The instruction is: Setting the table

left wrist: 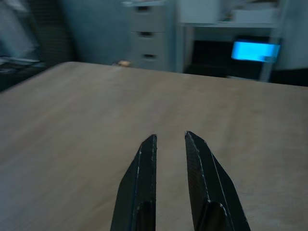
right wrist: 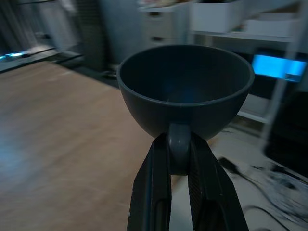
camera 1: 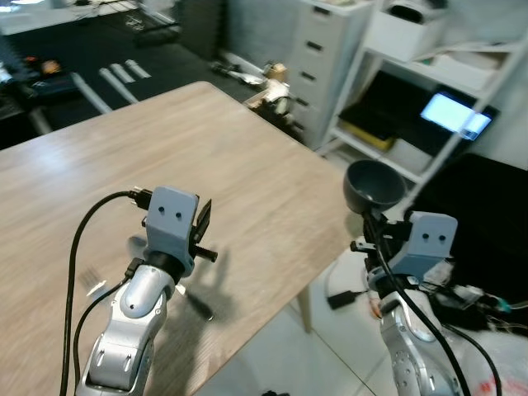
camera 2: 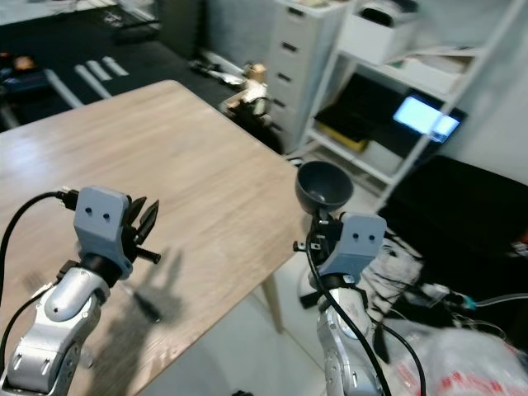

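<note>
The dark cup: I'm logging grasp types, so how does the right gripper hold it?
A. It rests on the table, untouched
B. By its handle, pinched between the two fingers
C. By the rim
B: the right gripper pinches the handle of the dark cup, held beyond the wooden table edge.

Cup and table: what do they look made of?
Cup, gripped by its handle in the right claw: dark grey with a matte, even surface and a soft sheen inside, so probably plastic, possibly glazed ceramic. Table: pale wood-grain top with long streaks and a smooth, faintly reflective finish; it looks like laminate or veneer, though solid wood can't be ruled out.
</note>
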{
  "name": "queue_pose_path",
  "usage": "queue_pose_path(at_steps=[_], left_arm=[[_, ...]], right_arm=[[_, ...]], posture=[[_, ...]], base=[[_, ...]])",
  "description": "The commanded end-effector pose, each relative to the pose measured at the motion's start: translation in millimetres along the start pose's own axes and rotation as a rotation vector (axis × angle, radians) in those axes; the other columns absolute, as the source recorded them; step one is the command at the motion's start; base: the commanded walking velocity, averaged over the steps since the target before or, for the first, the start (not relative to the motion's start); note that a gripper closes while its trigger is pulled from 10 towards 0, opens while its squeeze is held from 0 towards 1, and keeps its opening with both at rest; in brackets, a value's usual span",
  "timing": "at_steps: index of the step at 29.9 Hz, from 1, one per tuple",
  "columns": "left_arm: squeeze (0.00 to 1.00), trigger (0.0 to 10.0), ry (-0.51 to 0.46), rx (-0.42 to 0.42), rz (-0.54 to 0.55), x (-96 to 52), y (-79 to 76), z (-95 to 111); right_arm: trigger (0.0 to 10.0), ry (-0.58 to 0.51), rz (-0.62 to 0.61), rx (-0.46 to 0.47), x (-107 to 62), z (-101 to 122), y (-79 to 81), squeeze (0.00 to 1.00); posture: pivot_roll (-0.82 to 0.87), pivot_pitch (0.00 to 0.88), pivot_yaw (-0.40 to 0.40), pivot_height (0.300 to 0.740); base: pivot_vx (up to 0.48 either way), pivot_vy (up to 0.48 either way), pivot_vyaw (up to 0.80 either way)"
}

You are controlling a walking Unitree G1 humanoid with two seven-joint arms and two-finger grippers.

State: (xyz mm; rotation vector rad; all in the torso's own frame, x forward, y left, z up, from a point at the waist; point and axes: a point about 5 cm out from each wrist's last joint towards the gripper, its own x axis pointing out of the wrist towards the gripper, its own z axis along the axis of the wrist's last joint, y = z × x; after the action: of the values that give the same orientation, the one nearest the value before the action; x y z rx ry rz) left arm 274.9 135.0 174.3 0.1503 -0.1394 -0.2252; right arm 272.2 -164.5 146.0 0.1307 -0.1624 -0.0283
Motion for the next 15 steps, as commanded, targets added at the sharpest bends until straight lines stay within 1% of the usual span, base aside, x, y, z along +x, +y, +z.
queue_pose_path(at_steps=[1, 3, 10, 14, 15], left_arm=[[0.00, 10.0, 0.017, 0.002, -0.003, -0.8, 0.1, -4.7], [0.00, 10.0, 0.017, 0.002, -0.003, -0.7, 0.1, -4.7], [0.00, 10.0, 0.016, 0.001, -0.004, -0.2, -0.1, -4.7], [0.00, 10.0, 0.015, 0.000, -0.006, 0.1, -0.4, -4.6], [0.00, 10.0, 0.014, 0.000, -0.006, 0.2, -0.5, -4.5]], right_arm=[[10.0, 0.011, -0.005, 0.000, -1.4, -2.5, 0.1, 0.00], [10.0, 0.011, -0.004, 0.000, -1.3, -2.5, 0.2, 0.00], [10.0, 0.012, -0.005, -0.001, -1.3, -3.2, 0.2, 0.00], [10.0, 0.012, -0.005, -0.001, -1.1, -3.3, 0.2, 0.00], [10.0, 0.012, -0.005, -0.001, -1.1, -3.2, 0.3, 0.00]], posture=[[-0.01, 0.049, 0.041, 0.740], [-0.01, 0.049, 0.041, 0.740], [-0.01, 0.048, 0.041, 0.740], [-0.01, 0.047, 0.042, 0.740], [-0.01, 0.047, 0.042, 0.740]], base=[[0.000, 0.000, -0.80], [0.000, 0.000, -0.80], [0.000, 0.000, 0.00], [0.000, 0.000, -0.80], [0.000, 0.000, 0.00]])
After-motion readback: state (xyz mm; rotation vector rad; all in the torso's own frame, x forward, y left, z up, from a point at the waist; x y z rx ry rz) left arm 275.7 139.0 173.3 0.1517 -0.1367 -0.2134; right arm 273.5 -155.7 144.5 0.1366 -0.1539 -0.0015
